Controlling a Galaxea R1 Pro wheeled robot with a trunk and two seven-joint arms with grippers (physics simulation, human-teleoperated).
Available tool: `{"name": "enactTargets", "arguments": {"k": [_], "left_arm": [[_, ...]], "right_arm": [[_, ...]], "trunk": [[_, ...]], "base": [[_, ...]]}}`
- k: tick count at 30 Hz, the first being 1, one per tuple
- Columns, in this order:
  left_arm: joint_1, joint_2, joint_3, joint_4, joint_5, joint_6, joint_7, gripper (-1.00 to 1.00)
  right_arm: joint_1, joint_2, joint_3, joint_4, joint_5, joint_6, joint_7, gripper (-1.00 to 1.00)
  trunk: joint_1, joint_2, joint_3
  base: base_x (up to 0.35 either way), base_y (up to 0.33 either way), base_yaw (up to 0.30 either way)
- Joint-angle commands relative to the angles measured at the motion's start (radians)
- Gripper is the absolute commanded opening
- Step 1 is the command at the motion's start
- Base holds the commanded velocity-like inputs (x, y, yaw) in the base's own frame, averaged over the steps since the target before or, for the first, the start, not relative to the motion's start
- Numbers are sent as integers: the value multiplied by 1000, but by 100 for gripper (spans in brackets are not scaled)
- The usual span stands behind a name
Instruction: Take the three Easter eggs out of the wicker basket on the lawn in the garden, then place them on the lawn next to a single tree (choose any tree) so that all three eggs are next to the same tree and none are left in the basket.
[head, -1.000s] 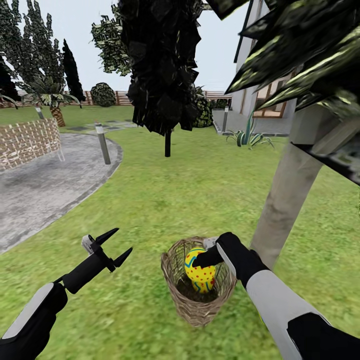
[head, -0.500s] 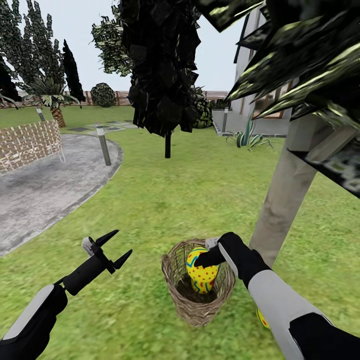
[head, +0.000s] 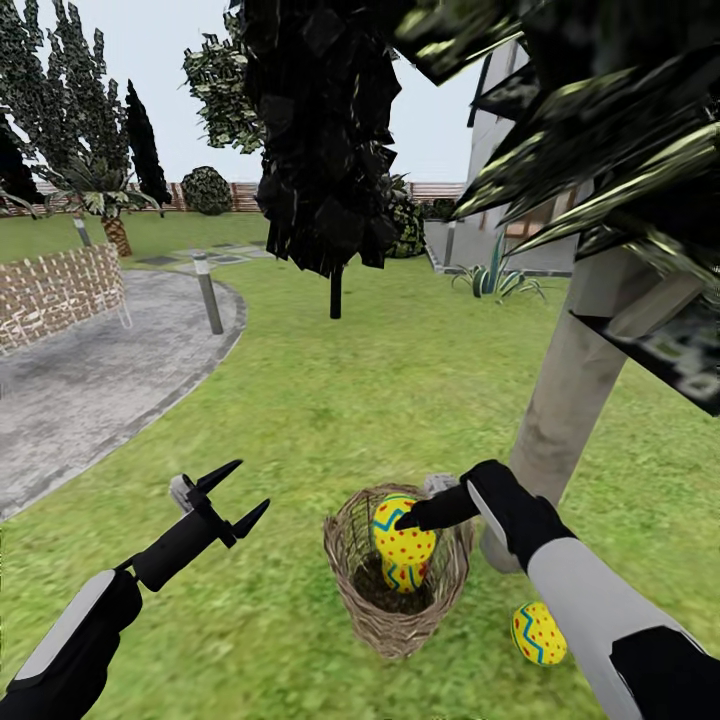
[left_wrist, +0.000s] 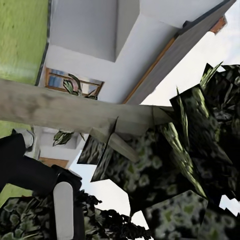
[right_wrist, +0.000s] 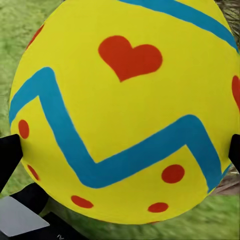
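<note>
- Egg (head: 403, 532): yellow, red dots, blue zigzag, gripped in right gripper (head: 415, 520) jaws above wicker basket (head: 395, 600)
- 2nd egg (head: 538, 633) on lawn (head: 400, 400) nr tree (head: 570, 400) trunk
- Left gripper (head: 238, 492) jaws wide apart, empty, open grass around

Egg (head: 403, 532) in basket (head: 395, 625) (another egg (head: 538, 633) right, by trunk (head: 560, 420)).

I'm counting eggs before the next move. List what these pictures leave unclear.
- Third egg: in the head view, one egg sits at the right pincer, another lies on the lawn; a third is partly hidden in the basket.
- Basket bottom: dark, hidden by the held egg.
- Right wrist view: the egg blocks the basket.
- Tree: its base is partly behind the right arm.
</note>
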Motion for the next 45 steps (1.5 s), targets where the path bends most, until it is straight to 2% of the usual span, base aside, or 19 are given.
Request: {"name": "enactTargets", "arguments": {"k": [1, 5, 6, 7, 8, 9, 11, 13, 14, 15, 16, 20, 23, 26, 38, 45], "left_arm": [[-1, 1, -1, 1, -6, 1, -9, 100], [-1, 0, -1, 1, -6, 1, -9, 100], [-1, 1, -1, 1, -6, 1, -9, 100], [-1, 1, -1, 1, -6, 1, -9, 100], [-1, 0, -1, 1, -6, 1, -9, 100], [-1, 0, -1, 1, -6, 1, -9, 100], [-1, 1, -1, 1, -6, 1, -8, 100], [-1, 1, -1, 1, -6, 1, -9, 100], [-1, 1, -1, 0, -6, 1, -9, 100], [-1, 1, -1, 0, -6, 1, -8, 100], [-1, 1, -1, 0, -6, 1, -9, 100], [-1, -2, -2, 1, -7, 0, -8, 100], [-1, -3, -1, 1, -8, -2, 8, 100], [-1, -2, -1, 1, -8, -2, 13, 100], [-1, -4, -1, 1, -8, -4, 12, 100], [-1, -4, -1, 1, -8, -5, 12, 100]], "right_arm": [[-1, -1, 4, -2, 0, 3, 10, -100], [-1, -2, 3, -3, 1, -3, 111, -100], [-1, -2, -15, -3, 1, -5, 120, -100], [-1, -2, -50, -3, 1, -6, 123, -100], [-1, -2, -110, -3, 1, -7, 125, -100], [-1, -2, -145, -3, 1, -7, 126, -100], [-1, -2, -176, -3, 1, -7, 146, -100], [0, -12, -185, -2, 2, -8, 267, -100], [0, -32, -187, 0, 2, -10, 362, -100], [1, -44, -187, 3, 2, -10, 419, -100], [3, -49, -187, 4, 2, -10, 451, -100], [5, -53, -188, 3, 2, -11, 483, -100], [5, -68, -187, 4, 3, -11, 573, -100], [5, -72, -187, 13, 3, -11, 597, -100], [6, -71, -187, 15, 2, -11, 600, -100], [6, -71, -187, 16, 2, -11, 600, -100]], "trunk": [[-4, 7, 2], [-20, 35, 15], [-24, 42, 18], [-27, 49, 21], [-31, 56, 24], [-35, 63, 27], [-43, 77, 34], [-50, 91, 40], [-54, 98, 43], [-58, 105, 46], [-62, 112, 49], [-77, 140, 62], [-89, 161, 71], [-93, 168, 77], [-93, 168, 90], [-93, 168, 98]], "base": [[-254, 0, 0], [-321, 0, 0], [-338, 0, 0], [-339, 0, 0], [-340, 0, 0], [-340, 0, 0], [-340, 0, 0], [-335, 0, 0], [-263, 0, 0], [-213, 0, 0], [-110, 0, 0], [-23, 0, 0], [-1, 0, -4], [0, 0, -147], [-4, -1, -220], [-257, -145, -223]]}}
